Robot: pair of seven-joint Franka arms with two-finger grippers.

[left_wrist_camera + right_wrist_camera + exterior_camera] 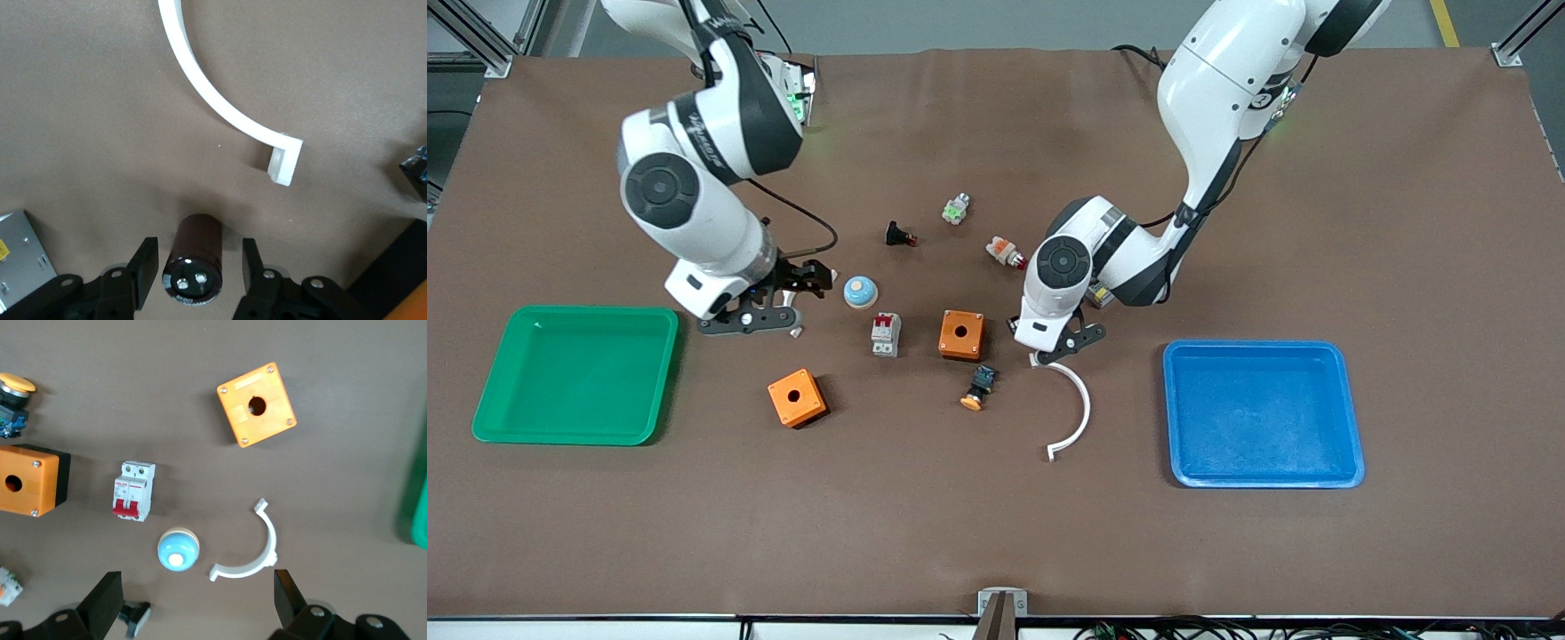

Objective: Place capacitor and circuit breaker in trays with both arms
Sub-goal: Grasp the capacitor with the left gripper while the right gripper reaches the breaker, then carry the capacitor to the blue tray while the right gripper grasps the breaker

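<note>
Two tools are spread wide. Left tool [193, 267] brackets the capacitor [195, 260] on the desk [996, 533], ungripped; next, close and lift. Right tool [193, 603] hovers near the circuit breaker [135, 491], which lies beside an orange box [961, 334].

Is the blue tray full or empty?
Empty. The front view shows the blue tray with only its bare blue floor inside; every part lies outside it on the table.
</note>
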